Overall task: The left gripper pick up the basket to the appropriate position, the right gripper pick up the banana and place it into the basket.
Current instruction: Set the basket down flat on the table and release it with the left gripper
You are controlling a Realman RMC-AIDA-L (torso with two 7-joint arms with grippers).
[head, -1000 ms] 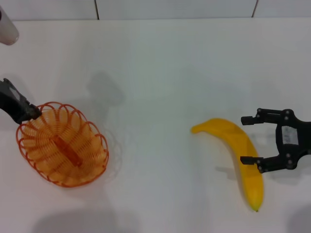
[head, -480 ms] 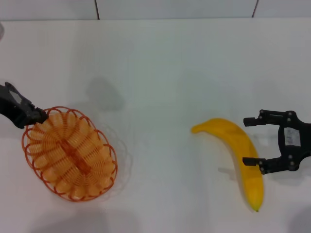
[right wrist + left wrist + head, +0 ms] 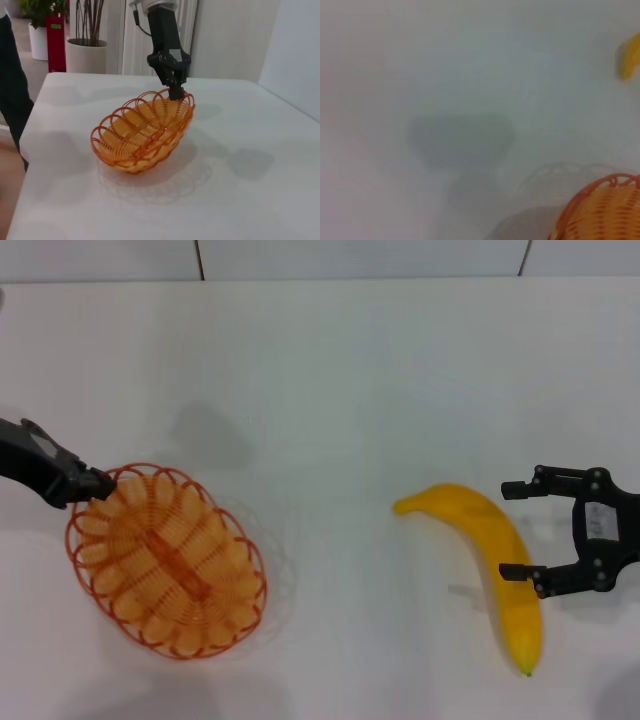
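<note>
Firstly, left gripper [image 3: 98, 483]: clamped onto the scalloped rim of the basket [image 3: 168, 560] at its far left end, arm reaching in from the left edge of the head view. Seen from the right wrist view as a black claw [image 3: 176, 93] coming down from above, pinching the rim at the basket's [image 3: 142, 131] raised end. Basket lifted and tilted, gripped end high, opposite end low, faint looped shadow cast on the white table [image 3: 330, 390] beneath it. Orange wicker, oval, nothing inside. Only a corner of it [image 3: 600, 212] showing in the left wrist view, with the banana's tip [image 3: 629, 61] far off.

Next, right gripper [image 3: 522, 530]: wide open, low over the right side of the table, fingers pointing toward the banana [image 3: 492, 562]. One fingertip just beside the banana's upper curve, the other overlapping its edge near the middle; contact not clear. White label showing on the claw's body.

Banana flat on the table, well apart from the basket, curved, one pointed end toward the centre, the other toward the near edge.

Beyond the table in the right wrist view: potted plants [image 3: 90, 45] and a red object [image 3: 56, 42] on the floor.
</note>
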